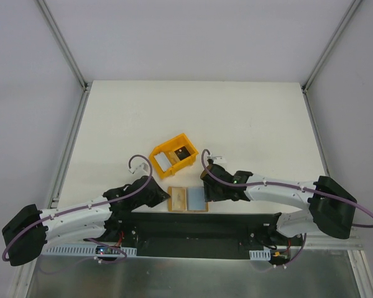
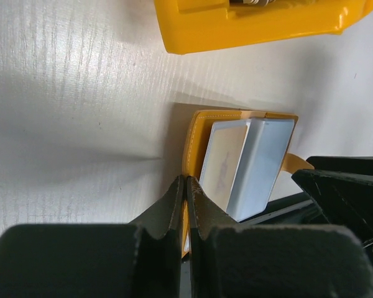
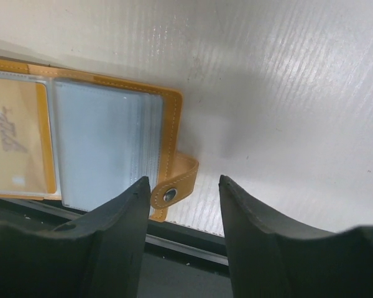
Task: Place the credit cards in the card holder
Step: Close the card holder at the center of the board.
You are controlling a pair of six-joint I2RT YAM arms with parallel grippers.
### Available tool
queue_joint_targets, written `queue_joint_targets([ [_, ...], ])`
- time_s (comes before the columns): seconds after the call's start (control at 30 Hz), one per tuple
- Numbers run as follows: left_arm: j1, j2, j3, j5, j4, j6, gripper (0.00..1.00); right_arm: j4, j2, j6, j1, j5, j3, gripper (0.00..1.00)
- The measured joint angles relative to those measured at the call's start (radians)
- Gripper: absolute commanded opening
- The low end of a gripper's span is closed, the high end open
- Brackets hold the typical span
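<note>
**A:** Where is the card holder for us?

**B:** The card holder lies open and flat at the near edge of the desk, about midway along it, between our two arms. The yellow bin stands just behind it. In the bin we see a pale card and what looks like a dark card.

**A:** And our jaws?

**B:** The left jaws are pressed together on the holder's left edge, pinching it. The right jaws stand spread and empty over the snap tab at the holder's right edge.

**A:** How will these things handle?

**B:** We judge the cards thin, stiff, light and slick. Lying low in the bin, they offer only an edge to grip, so we would pinch one by a short end. The holder is soft and light, so it may slide or fold and we would want one cover pinned down. The clear pockets look floppy, so a card must enter edge-first. A tan card appears to sit in the left pocket.
</note>
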Motion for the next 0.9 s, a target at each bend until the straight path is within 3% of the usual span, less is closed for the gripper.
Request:
queue_joint_targets([
  [0.1,0.0,0.0,0.018,0.0,-0.026,0.004,0.0,-0.008,-0.001,0.004,0.001,0.0,0.01,0.26],
  [0.27,0.0,0.01,0.062,0.0,-0.059,0.024,0.0,-0.019,-0.007,0.014,0.001,0.0,0.01,0.03],
  [0.5,-0.001,0.074,0.145,0.01,-0.09,0.061,0.0,0.0,-0.022,0.013,0.001,0.0,0.001,0.01],
  [0.9,-0.055,0.282,0.39,0.037,-0.118,0.138,0.0,0.215,-0.121,0.016,-0.014,-0.013,-0.132,0.0],
])
